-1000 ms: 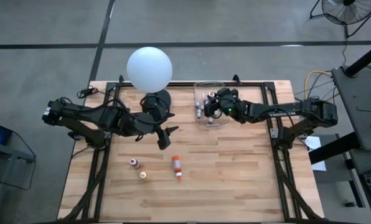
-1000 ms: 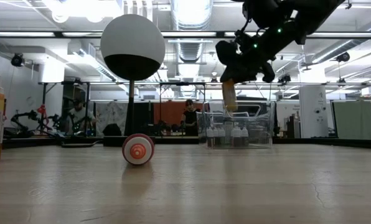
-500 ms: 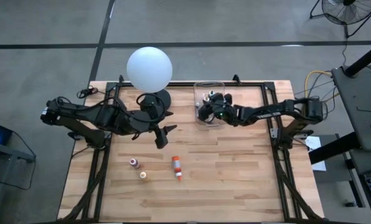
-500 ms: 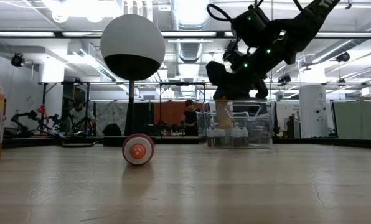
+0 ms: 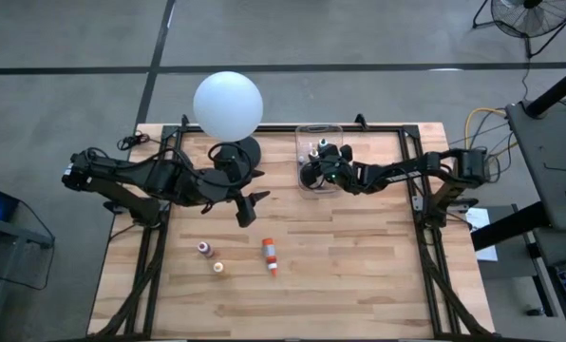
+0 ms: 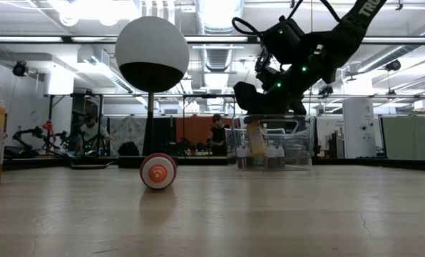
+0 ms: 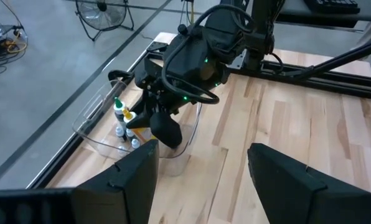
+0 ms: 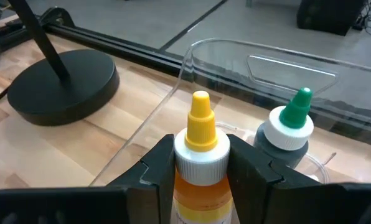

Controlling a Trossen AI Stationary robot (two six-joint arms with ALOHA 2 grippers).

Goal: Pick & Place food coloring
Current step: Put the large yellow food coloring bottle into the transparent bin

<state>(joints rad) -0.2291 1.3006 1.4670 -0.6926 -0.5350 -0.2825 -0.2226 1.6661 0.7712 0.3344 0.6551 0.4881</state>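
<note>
My right gripper is shut on an orange food coloring bottle with a white cap and a yellow tip. It holds the bottle inside the clear plastic bin at the table's far right of middle. Beside it in the bin stands a green-tipped bottle, with several small bottles nearby. Three more bottles are on the bare wood near the table's middle; the orange-red one lies on its side. My left gripper hovers open over the table beside the lamp base. My right gripper pinches the orange bottle at its white cap and shoulder between its two fingers. The fingers come slanting down from the table's right side. The bottle stands upright below them inside the bin; whether its bottom touches the bin floor I cannot tell.
A lamp with a white globe and a round black base stands at the far left of middle, close to the bin. A black frame rail runs along the table's sides. Open wood lies toward the near edge.
My right gripper has gone down and a little toward the table's left with the orange bottle. The bottle, held upright throughout, has sunk from above the bin's rim to inside the bin.
</note>
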